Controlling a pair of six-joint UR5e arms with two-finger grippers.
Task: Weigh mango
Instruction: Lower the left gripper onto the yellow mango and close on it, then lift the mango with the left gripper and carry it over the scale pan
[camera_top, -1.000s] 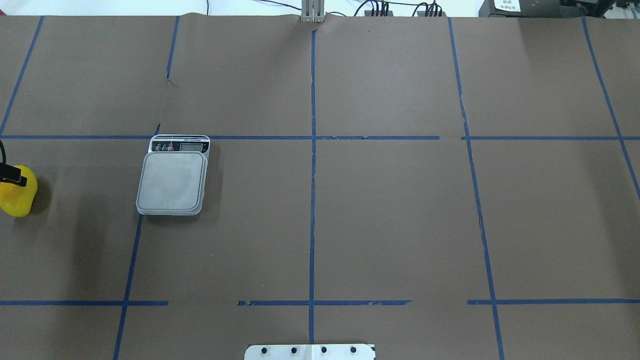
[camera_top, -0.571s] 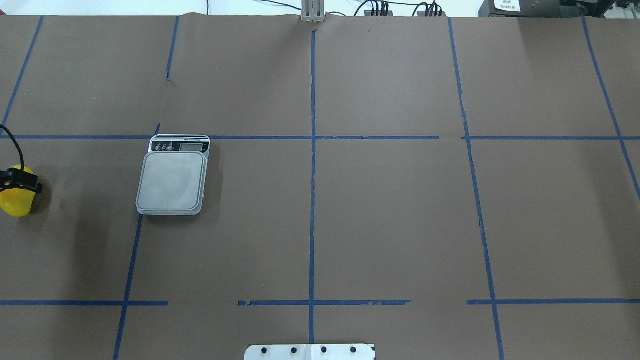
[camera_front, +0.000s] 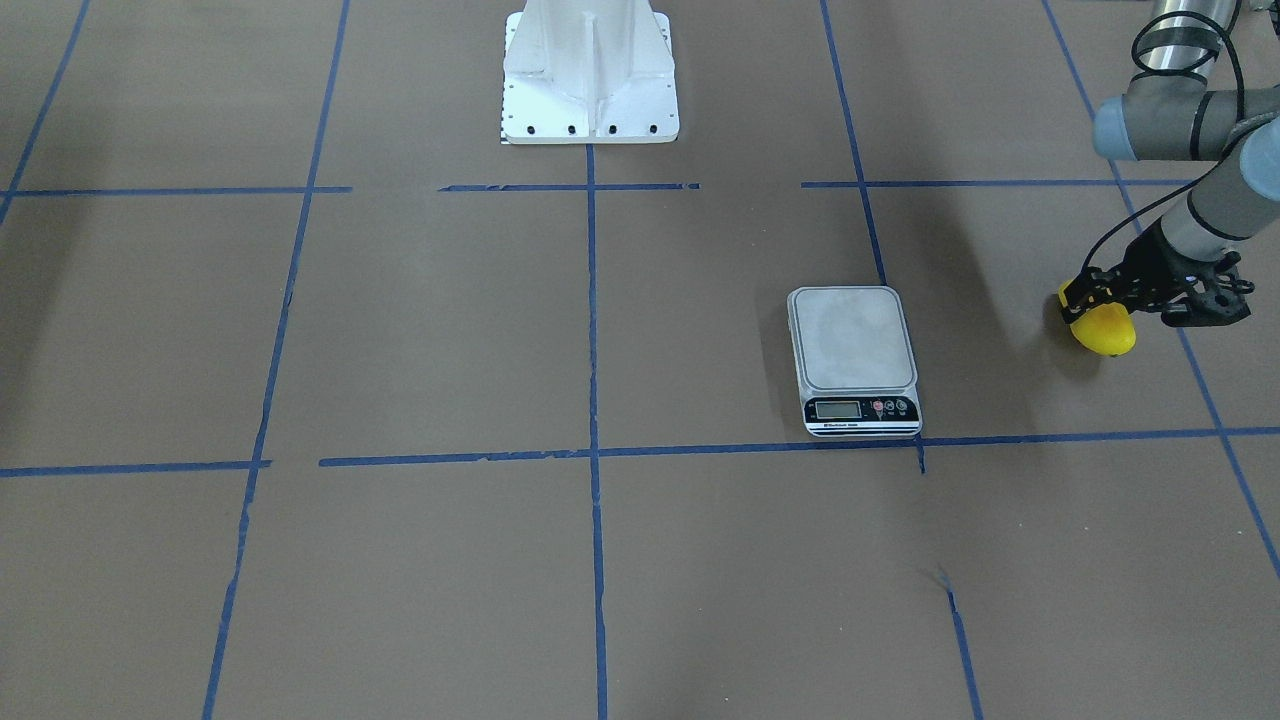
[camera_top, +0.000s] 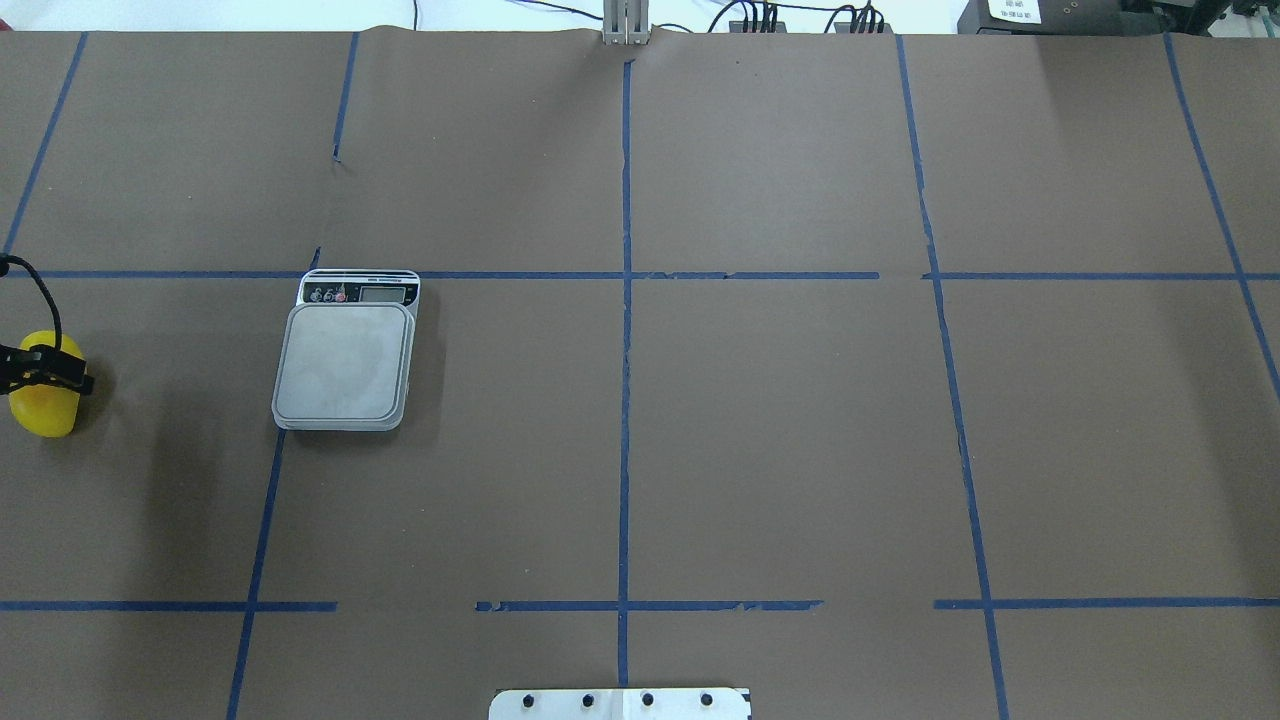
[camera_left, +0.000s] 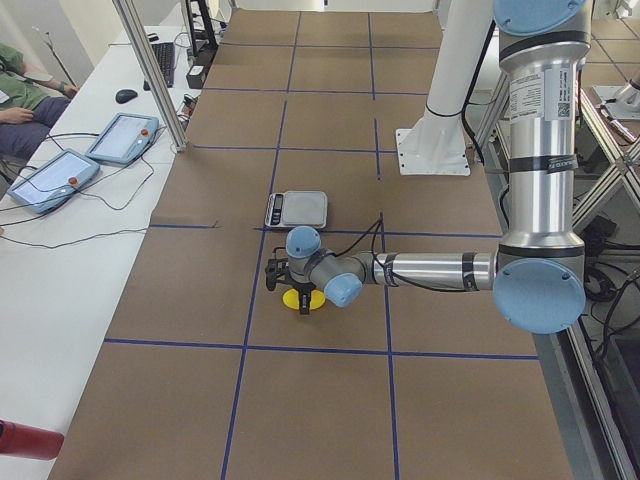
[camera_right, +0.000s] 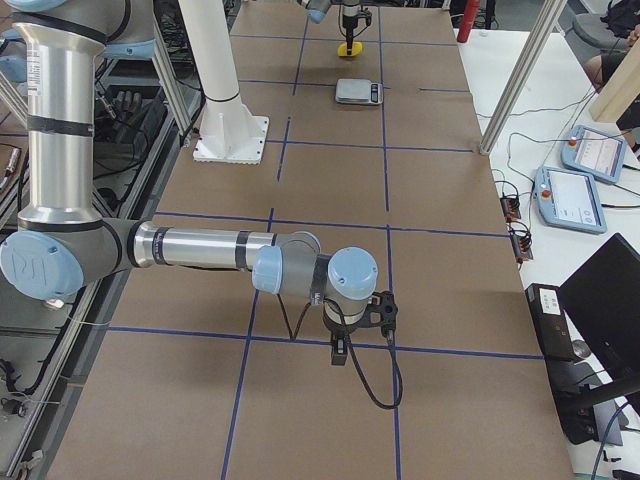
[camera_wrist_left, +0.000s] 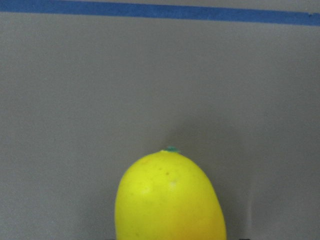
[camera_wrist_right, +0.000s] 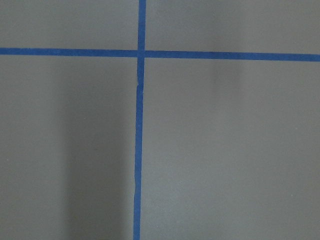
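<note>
Brown-papered table (camera_top: 700, 450): the left gripper (camera_top: 40, 374) is closing on the mango (camera_top: 42, 412) across its long axis. Seen from overhead, the scale (camera_top: 345, 362) waits at nine o'clock.

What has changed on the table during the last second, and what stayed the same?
The left tool slid in from the view's left edge toward the scale, now closing across the mango, which shifted slightly with it. The scale did not move.
</note>
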